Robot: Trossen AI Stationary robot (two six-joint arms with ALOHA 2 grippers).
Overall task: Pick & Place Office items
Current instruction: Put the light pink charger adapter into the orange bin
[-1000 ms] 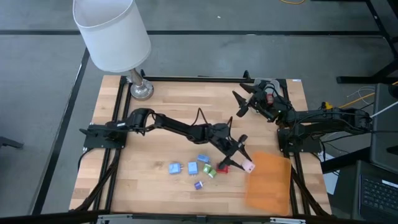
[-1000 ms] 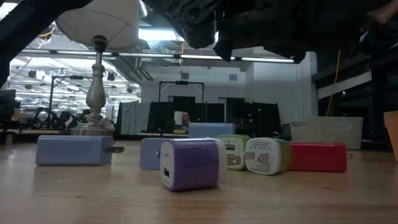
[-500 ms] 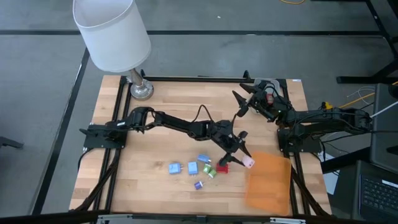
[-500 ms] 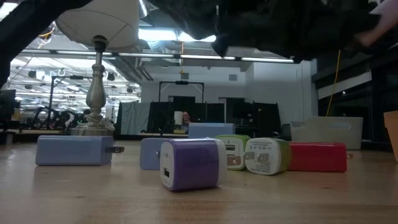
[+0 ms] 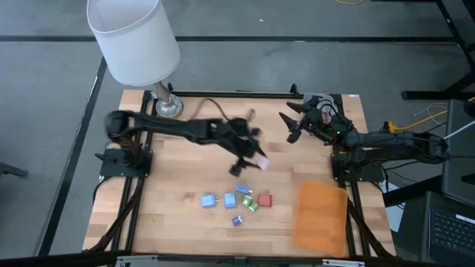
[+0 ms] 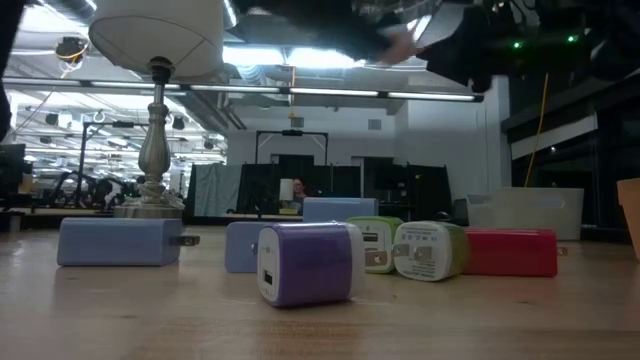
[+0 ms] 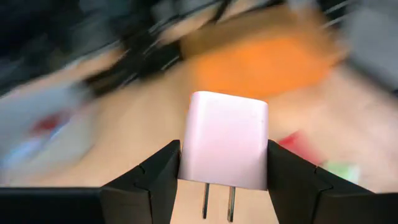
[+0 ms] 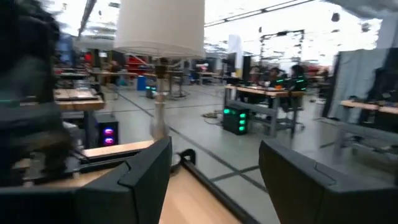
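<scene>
Your bench (image 5: 200, 113) carries, at its far left corner, one lamp (image 5: 137, 44) with a white shade on a metal base, and near the near right corner one open orange bin (image 5: 320, 215).

Your left tool (image 5: 252, 157) hangs over the middle of the bench, blurred in the high view, and it is clenched on one pink charger block (image 7: 225, 141) — in the left wrist view the two dark fingers (image 7: 152, 180) press its two sides, the block fills the gap between them, and its two metal prongs point back toward the wrist. So the pink piece is in the air, clear of the wood.

Your right tool (image 5: 295, 124) waits above the far right part of the bench, its fingers (image 8: 140, 180) spread apart with nothing between them.

The other office items lie in a loose cluster near the middle of the near edge — seven in the high view: two light blue (image 5: 209, 199), one blue (image 5: 243, 190), two green (image 5: 251, 205), one red (image 5: 265, 199) and one purple (image 5: 237, 220), the purple nearest the near edge. The low view shows a green one (image 6: 430, 250) beside the red.
</scene>
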